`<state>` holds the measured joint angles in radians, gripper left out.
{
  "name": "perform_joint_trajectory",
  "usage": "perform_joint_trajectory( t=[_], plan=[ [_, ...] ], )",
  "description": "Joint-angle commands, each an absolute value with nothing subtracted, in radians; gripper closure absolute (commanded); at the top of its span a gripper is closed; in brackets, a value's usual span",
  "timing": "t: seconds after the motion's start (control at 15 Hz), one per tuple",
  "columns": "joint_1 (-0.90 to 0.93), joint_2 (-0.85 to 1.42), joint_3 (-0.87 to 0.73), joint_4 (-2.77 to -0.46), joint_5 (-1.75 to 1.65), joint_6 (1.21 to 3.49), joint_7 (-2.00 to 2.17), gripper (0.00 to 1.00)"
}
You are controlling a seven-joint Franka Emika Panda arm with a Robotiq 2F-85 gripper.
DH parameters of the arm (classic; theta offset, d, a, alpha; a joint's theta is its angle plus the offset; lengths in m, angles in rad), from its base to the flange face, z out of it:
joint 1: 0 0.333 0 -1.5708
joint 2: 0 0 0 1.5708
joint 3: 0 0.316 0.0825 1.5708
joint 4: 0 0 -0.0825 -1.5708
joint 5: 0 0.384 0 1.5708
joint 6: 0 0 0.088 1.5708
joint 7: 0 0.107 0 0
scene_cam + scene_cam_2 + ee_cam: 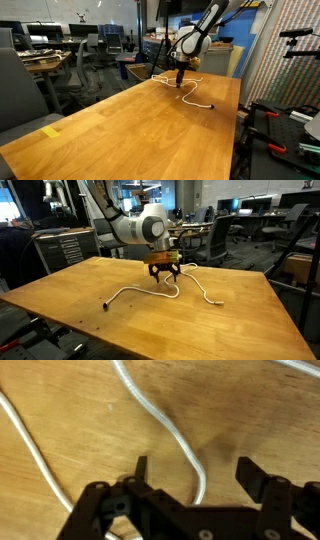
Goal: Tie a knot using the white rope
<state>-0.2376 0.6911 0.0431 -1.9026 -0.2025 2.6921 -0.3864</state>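
1. One white rope [135,288] lies slack on the wooden table [70,280]. In both exterior views it winds across the top in loose curves, and no knot can be made out in it.
2. One strand of the white rope [170,428] runs straight into the gap between the gripper's fingers in the wrist view. It curves in from ahead of the tool and passes under the black frame, clear of both fingers.
3. Two further strands show in that view: a long one off to one side of the gripper, and a short piece at the far corner ahead of it.
4. The rope's small black tip [106,306] rests on the wood well apart from the gripper, at the end of a long run leading away from it. The other end trails off past the gripper's opposite side.
5. The Robotiq gripper [165,273] points straight down, low over the table, with its jaws spread wide on either side of the rope and pinching nothing. Whether the fingertips [140,468] touch the wood cannot be told.
6. In an exterior view the gripper [178,72] hangs over the rope [195,99] near the table's [120,130] far end.
7. A yellow strip of tape [50,130] lies on the table far from the gripper, near the opposite end.
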Motion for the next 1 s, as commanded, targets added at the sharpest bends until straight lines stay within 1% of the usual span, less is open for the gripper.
perform_joint_trajectory(
  t=[0.0, 0.13, 0.2, 0.27, 0.4, 0.6, 0.67, 0.73, 0.93],
  plan=[
    [-0.207, 0.756, 0.015, -1.821, -0.205, 2.676, -0.394, 0.41],
    [-0.199, 0.756, 0.009, -1.820, -0.211, 2.670, -0.392, 0.57],
    [-0.195, 0.749, 0.004, -1.828, -0.214, 2.675, -0.389, 0.63],
    [-0.190, 0.740, -0.001, -1.838, -0.217, 2.681, -0.387, 0.72],
    [-0.193, 0.721, 0.009, -1.857, -0.209, 2.683, -0.391, 0.86],
    [-0.234, 0.699, 0.082, -1.877, -0.142, 2.683, -0.417, 0.93],
    [-0.246, 0.693, 0.110, -1.883, -0.115, 2.685, -0.425, 0.93],
    [-0.246, 0.682, 0.136, -1.895, -0.093, 2.695, -0.429, 0.89],
    [-0.160, 0.603, 0.167, -1.977, -0.136, 2.769, -0.421, 0.88]
  ],
)
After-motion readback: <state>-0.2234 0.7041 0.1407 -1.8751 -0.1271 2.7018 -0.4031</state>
